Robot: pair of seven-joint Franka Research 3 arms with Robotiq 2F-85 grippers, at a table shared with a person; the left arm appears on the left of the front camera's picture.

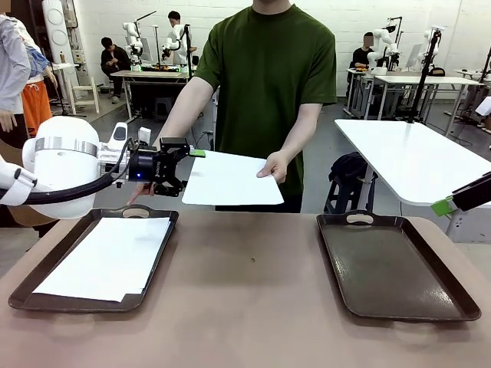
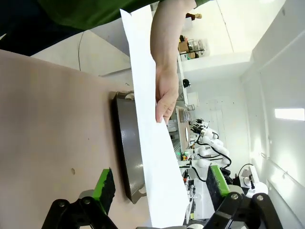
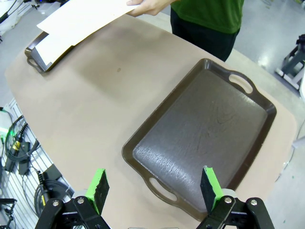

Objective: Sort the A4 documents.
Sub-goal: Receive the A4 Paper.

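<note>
A person across the table holds one white A4 sheet (image 1: 232, 180) flat in one hand above the far table edge. My left gripper (image 1: 186, 170) is at the sheet's left edge, open. In the left wrist view the sheet (image 2: 151, 138) passes edge-on between the green pads (image 2: 104, 184), apart from both, with the person's hand (image 2: 164, 95) gripping it farther along. More A4 sheets (image 1: 107, 257) lie stacked in the left brown tray (image 1: 23, 295). My right gripper (image 3: 153, 186) hangs open and holds nothing above the near end of the right brown tray (image 3: 205, 138), which holds nothing.
The right tray (image 1: 391, 264) lies at the table's right side, and my right gripper (image 1: 445, 205) enters from the right edge above it. Bare brown tabletop (image 1: 245, 291) lies between the two trays. The person's body stands close behind the far edge.
</note>
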